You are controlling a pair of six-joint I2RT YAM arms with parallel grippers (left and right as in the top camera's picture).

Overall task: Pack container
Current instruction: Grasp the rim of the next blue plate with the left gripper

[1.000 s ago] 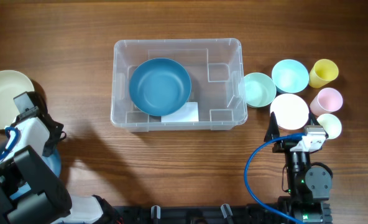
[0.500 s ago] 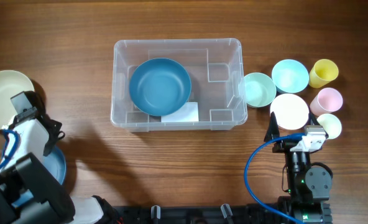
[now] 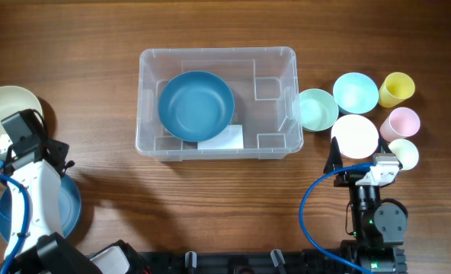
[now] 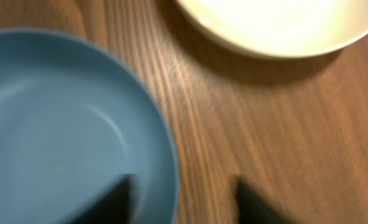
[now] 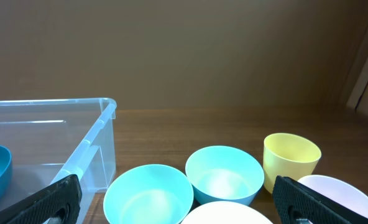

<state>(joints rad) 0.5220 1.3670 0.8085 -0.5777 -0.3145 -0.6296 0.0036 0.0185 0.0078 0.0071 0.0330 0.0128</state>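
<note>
Your left claw (image 4: 181, 199) sat part open and empty astride the blue round plastic plate (image 4: 59, 124) rim at lower left, your right claw (image 5: 181, 205) gaped wide and empty, and the clear rectangular plastic bin (image 3: 275, 68) sat at upper centre.

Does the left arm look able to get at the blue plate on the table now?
Probably yes. The left gripper hangs over the rim of the blue plate, fingers apart, one on each side of the rim. Nothing lies between, and the cream plate sits apart from it.

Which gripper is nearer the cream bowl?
Left. The left gripper is beside the cream bowl, at the blue plate's rim; the right gripper is beyond the container.
</note>
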